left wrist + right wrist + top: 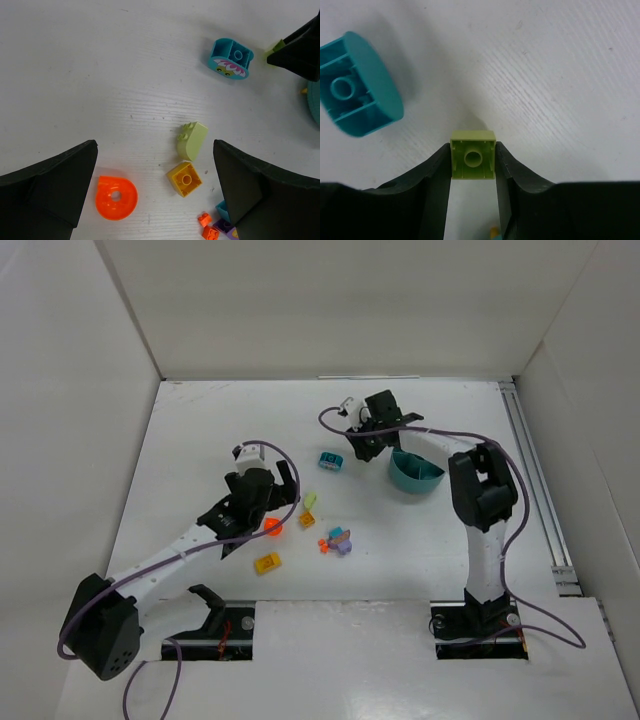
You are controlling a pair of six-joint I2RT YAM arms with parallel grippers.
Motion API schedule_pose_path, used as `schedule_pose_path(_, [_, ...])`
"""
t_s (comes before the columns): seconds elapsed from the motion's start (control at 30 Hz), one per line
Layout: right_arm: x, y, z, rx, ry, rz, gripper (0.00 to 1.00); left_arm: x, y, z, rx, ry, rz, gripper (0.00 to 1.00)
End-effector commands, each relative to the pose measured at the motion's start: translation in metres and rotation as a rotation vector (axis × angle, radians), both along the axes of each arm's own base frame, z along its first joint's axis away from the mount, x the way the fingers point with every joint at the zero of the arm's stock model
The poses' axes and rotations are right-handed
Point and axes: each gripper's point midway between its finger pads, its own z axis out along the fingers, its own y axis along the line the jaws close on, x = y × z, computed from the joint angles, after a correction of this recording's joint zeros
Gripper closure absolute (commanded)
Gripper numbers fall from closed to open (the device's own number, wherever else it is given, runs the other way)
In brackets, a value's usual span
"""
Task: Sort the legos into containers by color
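Your right gripper [472, 147] clamps the yellow-green brick [473, 162] between its fingers; your left gripper [154, 145] hangs spread wide near the orange round brick [116, 197].

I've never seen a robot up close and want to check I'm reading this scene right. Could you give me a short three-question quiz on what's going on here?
1. True or false: the left gripper is open and holds nothing.
2. Pick one: what colour is the brick clamped in the right gripper? A purple, B yellow-green, C orange.
3. Short answer: does the teal brick lie in the teal bowl or on the table?

Key: 1 true. 2 B. 3 on the table, outside the bowl.
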Motion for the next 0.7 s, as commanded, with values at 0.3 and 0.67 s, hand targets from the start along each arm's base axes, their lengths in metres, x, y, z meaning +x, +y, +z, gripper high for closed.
schedule_pose_path(0.3, [-0.053, -0.015, 0.156, 0.108, -0.344, 0.011, 0.77, 0.003, -0.006, 0.030, -0.055, -0.070, -0.024, 0.00])
schedule_pose_path(0.67, [-0.093, -0.065, 0.143, 0.027, -0.341, -0.079, 0.72, -0.001, -0.014, 0.032, -0.093, -0.069, -0.063, 0.00])
